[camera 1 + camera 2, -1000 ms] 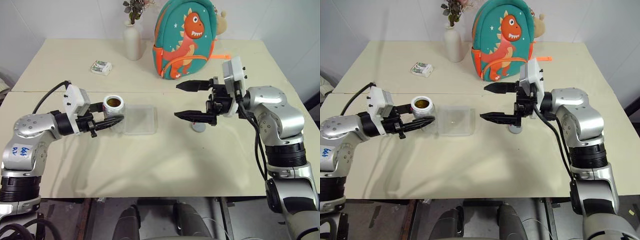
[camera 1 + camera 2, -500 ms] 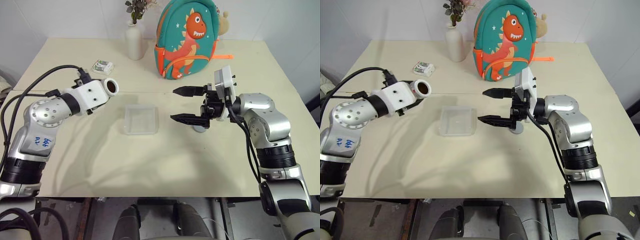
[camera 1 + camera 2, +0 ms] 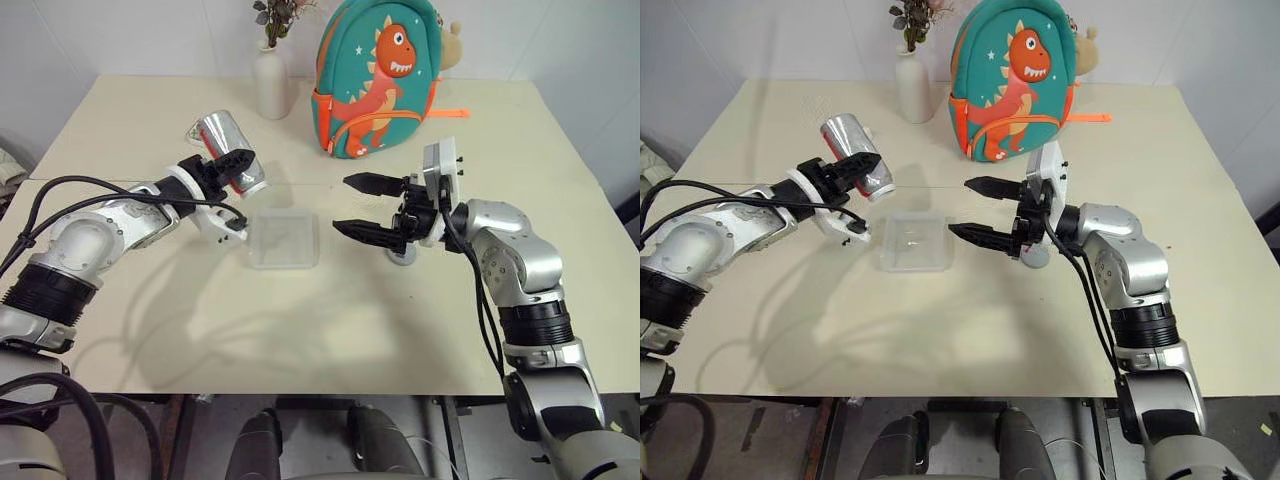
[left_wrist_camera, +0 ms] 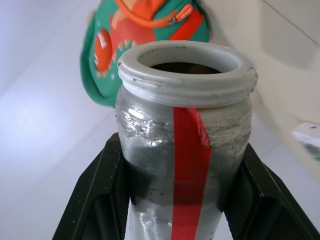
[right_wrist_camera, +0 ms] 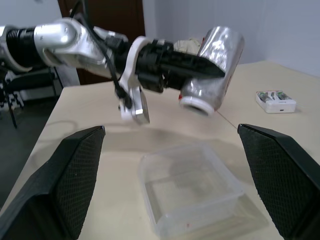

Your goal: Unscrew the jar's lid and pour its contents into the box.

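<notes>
Tilting mouth-down over the cream table [image 3: 330, 330], the small clear cylindrical jar with a red strip on its side [image 3: 229, 152] sits clamped between the black fingers of the left gripper [image 3: 232, 165], its open white-rimmed neck aimed toward the far left corner of the shallow square clear plastic box [image 3: 284, 238]. The box lies flat on the table, just below and to the right of the jar. Across it, the right gripper [image 3: 362, 206] hangs with its two fingers spread wide and nothing between them, pointing at the box from the other side. Just behind that gripper a small round grey lid [image 3: 402, 256] rests on the table, partly hidden by the fingers. Farther back stand a small white-green packet [image 3: 200, 134], a tall white vase with dried sprigs [image 3: 271, 84] and a teal backpack with an orange dinosaur [image 3: 379, 78].
</notes>
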Controlling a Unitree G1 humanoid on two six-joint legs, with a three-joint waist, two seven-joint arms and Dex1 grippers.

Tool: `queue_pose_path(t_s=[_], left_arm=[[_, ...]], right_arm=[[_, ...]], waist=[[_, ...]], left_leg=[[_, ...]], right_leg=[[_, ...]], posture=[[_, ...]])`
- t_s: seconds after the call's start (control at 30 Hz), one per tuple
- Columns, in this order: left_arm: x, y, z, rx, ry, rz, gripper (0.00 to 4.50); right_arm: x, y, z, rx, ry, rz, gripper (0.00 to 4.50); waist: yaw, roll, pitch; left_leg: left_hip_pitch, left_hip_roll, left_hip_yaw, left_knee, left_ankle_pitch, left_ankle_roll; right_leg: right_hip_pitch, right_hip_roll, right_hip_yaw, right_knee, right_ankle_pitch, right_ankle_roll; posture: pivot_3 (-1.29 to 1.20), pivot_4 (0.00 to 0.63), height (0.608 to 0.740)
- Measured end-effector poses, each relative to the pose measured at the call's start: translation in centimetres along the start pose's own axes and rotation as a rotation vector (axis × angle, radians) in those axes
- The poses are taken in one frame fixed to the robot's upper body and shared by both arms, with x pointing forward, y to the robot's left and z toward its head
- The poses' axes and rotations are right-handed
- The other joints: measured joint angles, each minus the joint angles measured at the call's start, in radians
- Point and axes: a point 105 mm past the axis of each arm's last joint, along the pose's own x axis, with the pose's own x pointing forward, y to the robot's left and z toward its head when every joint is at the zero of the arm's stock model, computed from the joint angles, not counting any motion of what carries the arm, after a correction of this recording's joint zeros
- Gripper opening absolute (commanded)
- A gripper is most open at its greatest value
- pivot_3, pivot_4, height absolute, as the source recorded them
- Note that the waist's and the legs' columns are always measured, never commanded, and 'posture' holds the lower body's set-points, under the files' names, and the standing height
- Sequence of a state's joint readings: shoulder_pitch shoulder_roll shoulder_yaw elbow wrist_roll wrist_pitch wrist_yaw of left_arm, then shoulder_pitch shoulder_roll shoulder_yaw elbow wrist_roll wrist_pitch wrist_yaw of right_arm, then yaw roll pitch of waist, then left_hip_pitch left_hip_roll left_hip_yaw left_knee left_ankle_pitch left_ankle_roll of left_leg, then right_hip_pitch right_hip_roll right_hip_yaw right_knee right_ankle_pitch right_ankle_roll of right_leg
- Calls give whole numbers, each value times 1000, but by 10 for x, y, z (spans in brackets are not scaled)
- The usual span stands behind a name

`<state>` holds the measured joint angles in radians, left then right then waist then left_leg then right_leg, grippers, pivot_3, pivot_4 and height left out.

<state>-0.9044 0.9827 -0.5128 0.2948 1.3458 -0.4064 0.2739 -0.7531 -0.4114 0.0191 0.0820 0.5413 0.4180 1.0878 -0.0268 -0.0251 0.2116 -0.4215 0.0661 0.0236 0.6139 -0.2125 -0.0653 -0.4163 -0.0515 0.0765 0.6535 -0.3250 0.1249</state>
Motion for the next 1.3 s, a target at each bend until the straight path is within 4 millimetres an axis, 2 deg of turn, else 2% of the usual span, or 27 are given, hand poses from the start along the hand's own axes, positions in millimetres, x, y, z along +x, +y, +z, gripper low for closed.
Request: queue_pose_path(t_s=[0.13, 0.3, 0.4, 0.57, 0.7, 0.9, 1.0, 1.07, 1.13, 1.23, 1.3], left_arm=[[10, 9, 10, 95, -47, 51, 2008], [17, 30, 0, 141, -38, 109, 2008], [17, 28, 3, 128, -50, 92, 2008], [4, 10, 1, -10, -29, 15, 2008], [-11, -3, -17, -366, 98, -38, 2008], [-40, -38, -47, -1348, 443, 14, 2008], [-65, -61, -58, -1709, 628, 86, 2008], [-80, -72, -57, -1928, 712, 161, 2008], [-92, -85, -48, -2114, 792, 215, 2008], [-110, -107, -28, -2317, 912, 240, 2008], [-122, -118, -16, -2376, 971, 286, 2008]], right_arm=[[4, 1, -1, 26, -26, -6, 4479], [7, 1, -2, 40, -44, -3, 4479], [7, -1, -6, 58, -46, -9, 4479], [8, -1, -7, 63, -47, -6, 4479], [7, 0, -6, 62, -46, 2, 4479], [5, 0, -6, 56, -38, 13, 4479], [4, 0, -5, 52, -32, 15, 4479], [3, 0, -5, 46, -27, 15, 4479], [4, -1, -4, 37, -24, 18, 4479], [4, -1, -3, 33, -21, 19, 4479], [3, -1, -3, 32, -18, 18, 4479]], waist=[[1, 0, 0], [-2, 0, 0], [-3, 0, 0], [-3, 0, 0], [-2, 0, 0], [-5, 0, 0], [-12, 0, 0], [-15, 0, 0], [-16, -1, 0], [-21, -1, -1], [-26, -1, -1]], left_leg=[[0, 0, 0, 0, 0, 0], [0, 0, 1, 0, 0, 0], [0, 0, 2, 0, 0, 0], [0, 0, 4, 0, 0, 0], [0, 1, 5, 2, 0, 0], [0, 2, 5, 7, 0, 0], [1, 3, 5, 8, 0, 0], [1, 3, 5, 10, 0, 0], [0, 3, 4, 12, 0, 0], [0, 3, 4, 14, 0, 0], [1, 3, 4, 14, 0, 0]], right_leg=[[0, 0, 0, 0, 0, 0], [-1, 0, 1, 1, 0, 0], [-2, 1, 2, 3, 0, 0], [-4, 1, 5, 5, 0, 0], [-4, 1, 7, 7, 0, 0], [-4, 3, 7, 10, 0, 0], [-4, 4, 8, 11, 1, 0], [-4, 4, 8, 12, 1, 0], [-4, 4, 8, 13, 1, 1], [-2, 4, 8, 13, 3, 1], [-1, 4, 8, 10, 4, 2]], posture=[[0, 150, 740], [0, 150, 740], [0, 150, 740], [0, 150, 740], [0, 150, 740], [0, 150, 740], [0, 150, 740], [0, 150, 740], [0, 150, 740], [0, 150, 740], [0, 150, 740]])
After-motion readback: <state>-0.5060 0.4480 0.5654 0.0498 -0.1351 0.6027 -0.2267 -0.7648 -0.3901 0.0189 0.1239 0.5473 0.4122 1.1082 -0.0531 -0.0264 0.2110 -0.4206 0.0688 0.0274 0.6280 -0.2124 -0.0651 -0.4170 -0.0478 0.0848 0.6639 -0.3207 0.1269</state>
